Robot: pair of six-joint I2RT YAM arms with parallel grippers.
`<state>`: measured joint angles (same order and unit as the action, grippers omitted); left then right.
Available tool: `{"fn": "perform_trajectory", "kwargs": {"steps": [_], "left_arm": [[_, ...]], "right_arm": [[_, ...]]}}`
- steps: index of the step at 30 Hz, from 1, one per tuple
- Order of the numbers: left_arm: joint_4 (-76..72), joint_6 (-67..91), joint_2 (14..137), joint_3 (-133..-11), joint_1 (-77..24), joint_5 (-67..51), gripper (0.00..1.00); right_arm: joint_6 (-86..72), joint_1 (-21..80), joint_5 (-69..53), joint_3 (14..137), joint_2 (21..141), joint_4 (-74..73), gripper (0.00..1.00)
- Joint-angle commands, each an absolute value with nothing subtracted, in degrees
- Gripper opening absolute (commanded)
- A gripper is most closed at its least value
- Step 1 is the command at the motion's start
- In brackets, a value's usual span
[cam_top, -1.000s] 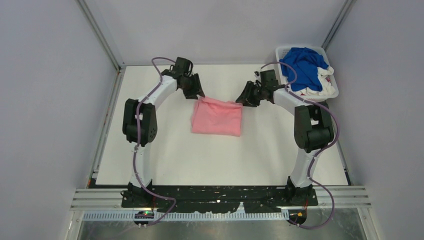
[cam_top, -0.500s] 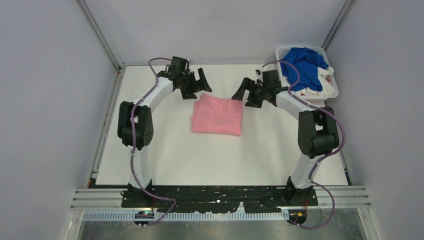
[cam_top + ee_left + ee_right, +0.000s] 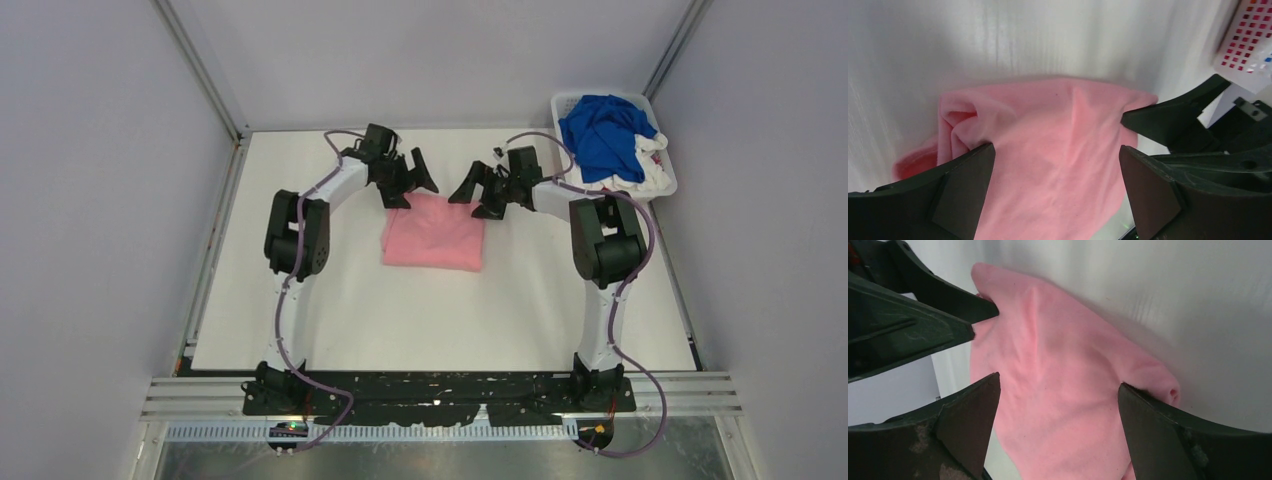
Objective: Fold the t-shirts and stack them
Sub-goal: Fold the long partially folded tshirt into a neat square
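On the table (image 3: 350, 300), left claw (image 3: 415, 190) and right claw (image 3: 467, 202) released the pink t-shirt (image 3: 435, 238).

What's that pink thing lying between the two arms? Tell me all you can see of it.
It is a light pink t-shirt of soft, matte cloth, folded into a rough rectangle and lying flat near the middle of the white table. Its far corners look slightly rumpled, one with a loose fold. The left pincer and right pincer hang open over its far edge; neither grips it.
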<state>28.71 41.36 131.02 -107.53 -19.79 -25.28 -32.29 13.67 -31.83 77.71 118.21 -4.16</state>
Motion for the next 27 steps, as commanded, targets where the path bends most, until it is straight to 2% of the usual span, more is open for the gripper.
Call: {"fn": "perform_trajectory", "kwargs": {"steps": [1,6,15,23,27], "left_arm": [[33.11,42.79,131.25,-109.93,-20.19,-23.10,1.00],[35.38,42.00,128.13,-103.63,-20.47,-19.38,1.00],[29.17,41.05,114.37,-82.18,-22.33,-17.44,1.00],[29.82,39.40,104.39,-79.96,-23.87,-12.53,1.00],[30.08,40.57,99.31,-74.22,-24.26,-8.13,1.00]], "right_arm": [[-34.63,13.01,-30.64,79.23,120.27,-2.57,0.95],[-33.88,12.96,-29.68,75.43,117.58,-2.76,0.95],[-33.05,14.10,-29.26,61.26,108.03,-0.71,0.95],[-30.89,14.54,-27.29,62.72,97.53,-4.68,0.95],[-30.70,14.52,-24.25,59.79,89.57,-4.75,0.95]]}}
